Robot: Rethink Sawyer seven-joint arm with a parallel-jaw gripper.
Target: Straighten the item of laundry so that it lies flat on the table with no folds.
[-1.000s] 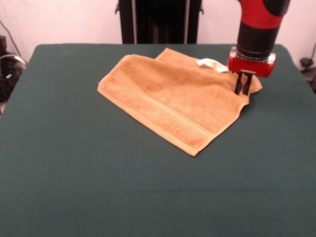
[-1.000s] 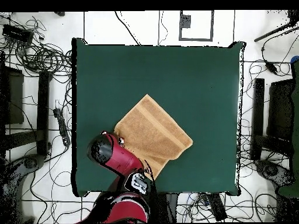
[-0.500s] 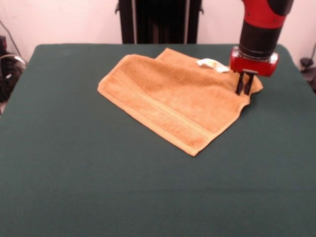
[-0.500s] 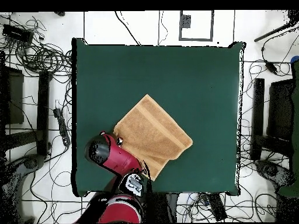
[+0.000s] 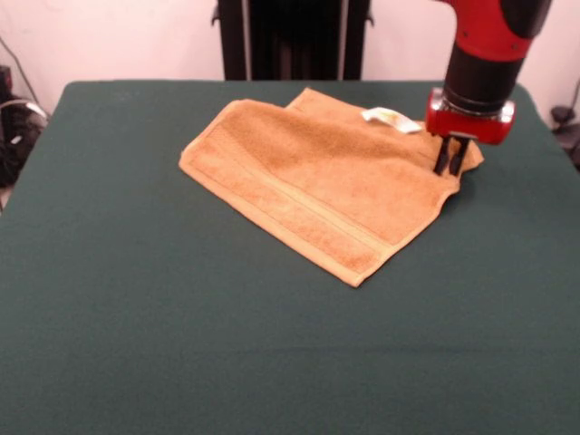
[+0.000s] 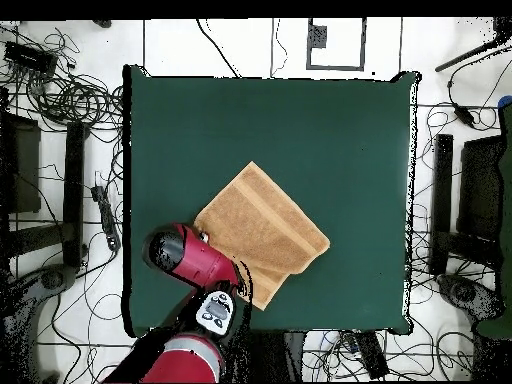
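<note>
Orange-tan terry towel [image 5: 313, 186] spread diagonally across the far half of the dark green table [image 5: 181, 344], nearer the robot's side than the camera's, one corner pointing toward the front camera and a woven border band running along its lower left edge. Small white tag [image 5: 391, 119] showing at the far edge, close beside the red and black arm [image 5: 480, 63]. Gripper [image 5: 449, 161] down on the towel's right-hand corner in the front view, black fingers nearly together with only a thin gap, apparently pinching a bit of cloth, though whether any fabric is truly caught not clear from either view. Corner under the gripper slightly bunched; a second layer of cloth peeking out behind the far edge, suggesting a part folded under or over there. In the overhead view, towel [image 6: 262, 236] seen as a tilted near-square toward the base side of the table [image 6: 300, 120], the arm [image 6: 185, 255] covering its corner nearest the table's left edge.

Judged to be the grasp stage: corner seized or about to be, unfolding not yet done. Next move likely calling for a firm hold on that corner, a slight lift, then a pull outward away from the towel's centre to draw the doubled part flat, without dragging the whole cloth along
</note>
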